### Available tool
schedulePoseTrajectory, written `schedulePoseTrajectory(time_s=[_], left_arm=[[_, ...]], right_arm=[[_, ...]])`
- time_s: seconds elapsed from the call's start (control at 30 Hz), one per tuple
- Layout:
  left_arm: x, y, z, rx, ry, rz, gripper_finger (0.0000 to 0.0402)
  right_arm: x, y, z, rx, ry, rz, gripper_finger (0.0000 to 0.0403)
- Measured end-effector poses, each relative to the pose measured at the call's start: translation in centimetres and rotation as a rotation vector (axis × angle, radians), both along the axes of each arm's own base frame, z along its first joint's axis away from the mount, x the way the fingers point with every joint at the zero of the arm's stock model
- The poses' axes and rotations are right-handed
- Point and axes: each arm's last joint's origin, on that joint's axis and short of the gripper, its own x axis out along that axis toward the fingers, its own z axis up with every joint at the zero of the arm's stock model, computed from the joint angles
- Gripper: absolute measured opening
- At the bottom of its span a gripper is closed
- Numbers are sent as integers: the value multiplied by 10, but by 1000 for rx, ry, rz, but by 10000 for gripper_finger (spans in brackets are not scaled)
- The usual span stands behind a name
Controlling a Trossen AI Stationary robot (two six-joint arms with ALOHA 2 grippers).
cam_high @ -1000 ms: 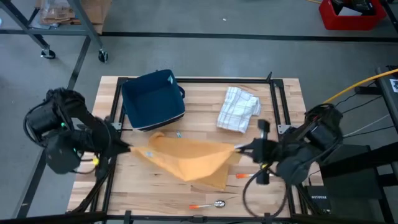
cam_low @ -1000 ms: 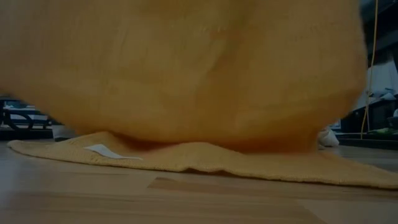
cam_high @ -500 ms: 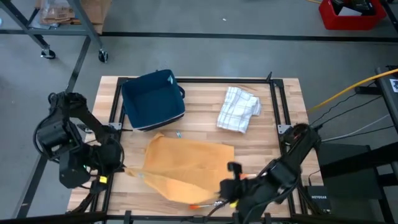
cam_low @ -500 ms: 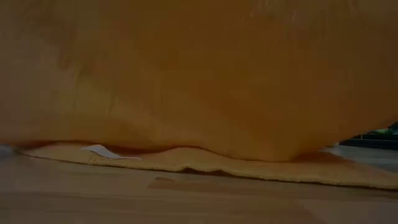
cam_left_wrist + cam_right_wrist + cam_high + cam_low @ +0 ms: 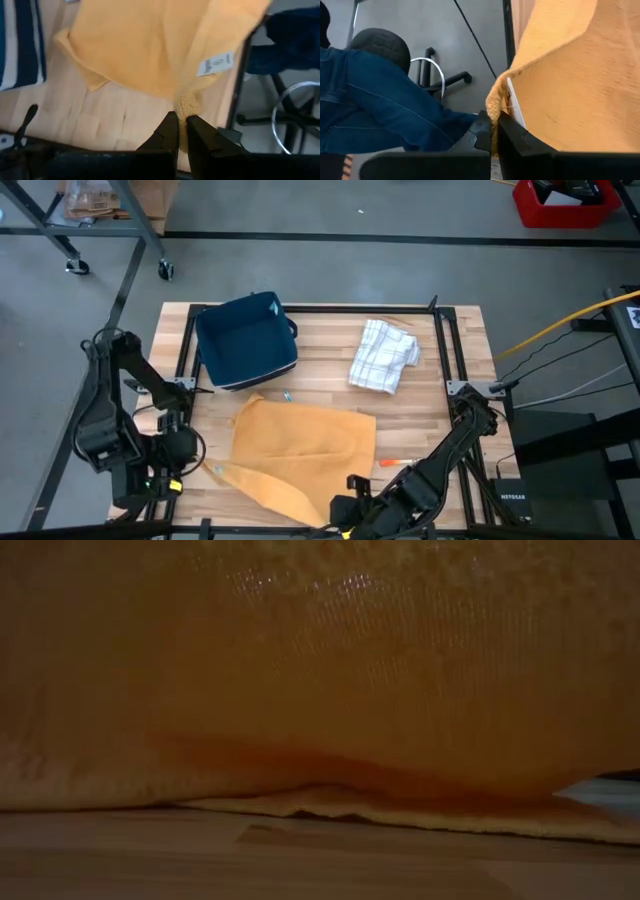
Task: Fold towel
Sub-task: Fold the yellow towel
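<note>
- Orange terry cloth fills my low view: the towel [image 5: 330,680] hangs close to that lens, its woven loops plain to see, with a folded edge resting on the wood below.
- At my left gripper [image 5: 181,131] the fingers are pinched tight on a bunched corner of the towel; a small white label [image 5: 215,65] sits on the cloth just past the fingertips.
- My right gripper [image 5: 494,134] is likewise clamped on another corner, the cloth rising from between the fingers in a soft ridge, with a second white tag [image 5: 515,107] right beside them.
- From above, the towel [image 5: 300,450] lies mostly flat on the pale plank table [image 5: 420,405], and its near edge is drawn up into a band strung between the two grippers, left gripper [image 5: 207,468] at one end, right gripper [image 5: 335,518] at the other.
- Just beyond the right gripper, an orange-handled tool [image 5: 392,463] lies on the wood beside the towel's edge.
- Farther off, past the flat towel, I see a dark blue fabric bin [image 5: 245,340] with soft sides, and well apart from it a crumpled white checked cloth [image 5: 384,354].
- Through the right wrist view, a person's blue denim leg [image 5: 385,115] and a chair base [image 5: 440,80] show off the table.
</note>
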Motion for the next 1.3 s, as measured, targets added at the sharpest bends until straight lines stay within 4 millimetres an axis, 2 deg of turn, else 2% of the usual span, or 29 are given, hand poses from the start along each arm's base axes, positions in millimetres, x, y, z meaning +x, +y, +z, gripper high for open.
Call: schedulePoseTrajectory(time_s=[0.1, 0.2, 0.43, 0.6, 0.73, 0.9, 1.03, 1.3], left_arm=[[1, 1, -8, 25, -12, 65, 5], [7, 6, -16, 82, -55, 106, 5], [38, 29, -42, 278, -89, 200, 5], [60, 55, -69, 429, -8, 269, 5], [71, 76, -87, 527, 73, 304, 7], [82, 95, -91, 606, 105, 312, 6], [89, 104, -89, 638, 125, 288, 6], [99, 123, -89, 689, 176, 263, 5]], right_arm=[[-1, -1, -1, -8, 14, 2, 10], [-6, -9, -4, -92, 62, -19, 10], [-20, -46, -18, -382, 304, -192, 10], [-9, -62, -26, -427, 327, -206, 9], [-3, -74, -43, -479, 396, -208, 9], [6, -89, -55, -493, 467, -156, 9], [11, -103, -50, -499, 460, -127, 9], [4, -130, -15, -480, 376, -129, 9]])
